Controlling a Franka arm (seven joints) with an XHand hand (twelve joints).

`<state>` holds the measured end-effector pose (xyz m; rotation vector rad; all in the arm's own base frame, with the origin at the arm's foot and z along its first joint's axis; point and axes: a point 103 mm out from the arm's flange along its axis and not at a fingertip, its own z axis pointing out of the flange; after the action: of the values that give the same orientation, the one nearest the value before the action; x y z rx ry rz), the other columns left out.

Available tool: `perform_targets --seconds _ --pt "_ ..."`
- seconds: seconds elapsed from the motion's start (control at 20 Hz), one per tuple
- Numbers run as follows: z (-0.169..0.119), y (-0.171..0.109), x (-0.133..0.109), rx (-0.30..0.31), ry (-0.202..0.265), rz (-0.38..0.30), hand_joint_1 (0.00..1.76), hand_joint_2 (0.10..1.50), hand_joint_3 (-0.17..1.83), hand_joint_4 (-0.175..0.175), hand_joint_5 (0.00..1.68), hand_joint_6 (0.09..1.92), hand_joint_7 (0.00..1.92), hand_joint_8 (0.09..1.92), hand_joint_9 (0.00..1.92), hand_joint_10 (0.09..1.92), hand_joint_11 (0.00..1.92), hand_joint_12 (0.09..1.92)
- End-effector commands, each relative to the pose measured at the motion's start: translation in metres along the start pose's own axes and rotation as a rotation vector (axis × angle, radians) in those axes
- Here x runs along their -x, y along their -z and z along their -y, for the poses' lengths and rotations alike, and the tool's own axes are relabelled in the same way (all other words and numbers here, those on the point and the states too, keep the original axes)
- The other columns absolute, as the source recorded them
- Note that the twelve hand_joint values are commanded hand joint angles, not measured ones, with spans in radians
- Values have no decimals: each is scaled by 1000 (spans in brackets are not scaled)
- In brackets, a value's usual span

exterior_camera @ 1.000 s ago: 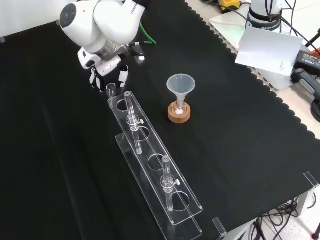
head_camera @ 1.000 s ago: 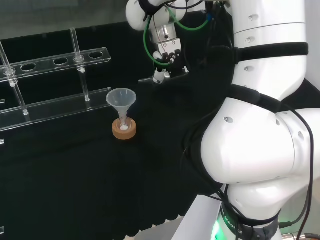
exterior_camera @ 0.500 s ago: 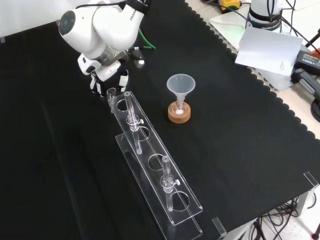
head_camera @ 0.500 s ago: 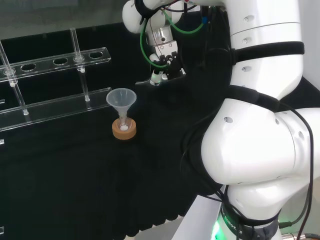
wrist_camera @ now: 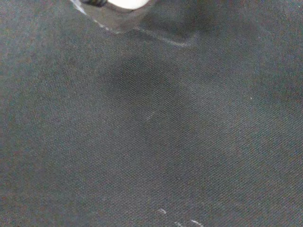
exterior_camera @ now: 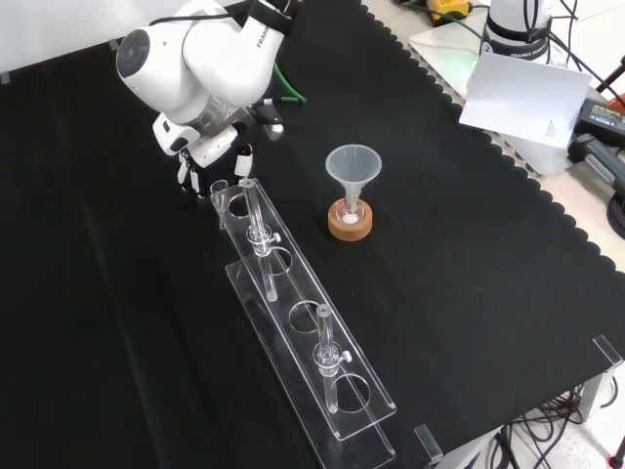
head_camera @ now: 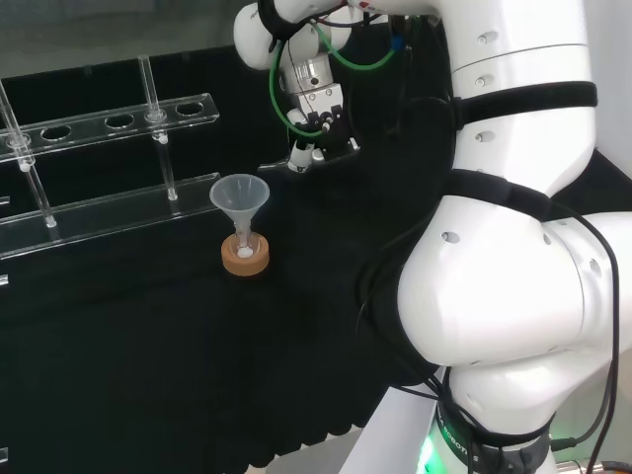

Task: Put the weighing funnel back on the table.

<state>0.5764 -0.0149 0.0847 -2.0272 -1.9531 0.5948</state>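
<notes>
The black and white robot hand [exterior_camera: 210,154] has its fingers pinched on the small clear weighing funnel [exterior_camera: 219,188], which hangs just beneath them over the black cloth worktop [exterior_camera: 469,244]. In the front view it sits at about 9 o'clock from the big clear cone-shaped funnel [exterior_camera: 353,166], just beside the far end of the clear plastic tube rack [exterior_camera: 303,322]. Whether it touches the cloth cannot be told.
</notes>
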Motion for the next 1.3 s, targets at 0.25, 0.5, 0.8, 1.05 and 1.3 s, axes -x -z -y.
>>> perform_targets --seconds 0.25,0.5,0.8,1.05,1.3 --pt "-2 -1 -3 -1 9 -4 1139 1025 -175 175 1455 195 545 673 978 208 809 1001" --pt "-3 -2 -4 -7 12 -9 1138 1026 -175 175 1453 199 545 673 977 209 809 1001" --pt "-4 -4 -6 -10 18 -17 1138 1026 -175 175 1451 203 545 672 977 211 808 1001" --pt "-5 -5 -7 -8 27 -21 1138 1026 -175 175 1449 207 544 672 976 212 808 1001" --pt "-9 -6 -12 -8 28 -18 1137 1027 -175 175 1447 210 544 672 976 213 807 1002"
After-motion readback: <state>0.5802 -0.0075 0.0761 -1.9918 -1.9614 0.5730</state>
